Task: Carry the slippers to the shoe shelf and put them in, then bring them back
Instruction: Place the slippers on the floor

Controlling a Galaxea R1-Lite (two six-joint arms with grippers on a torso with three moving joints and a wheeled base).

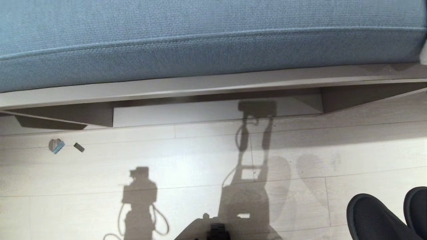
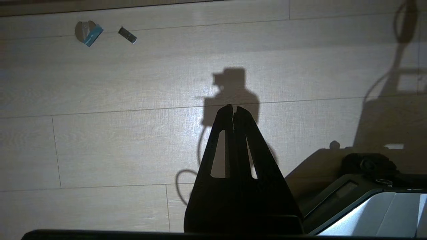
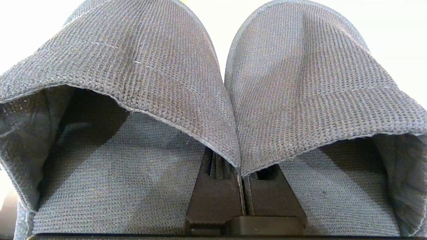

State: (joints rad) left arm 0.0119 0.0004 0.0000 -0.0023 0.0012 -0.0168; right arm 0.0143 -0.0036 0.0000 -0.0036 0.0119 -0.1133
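The right gripper is pinching the slippers; its two fingers are pressed tight on the inner edges of the pair, where the two shoes meet; one finger sits inside each shoe. The slippers are side by side, touching, with their round toes pointing away from the wrist. In the head view the dark toes of the slippers poke in at the lower right corner, over the pale wood floor.

The left gripper hangs over the floor with nothing in it; its fingers are pressed together at the tips.

Ahead is a blue cushion on a grey bench board. On the floor near the bench, to the left, lie a small round thing with a blue bit and a little dark block, close together but apart.
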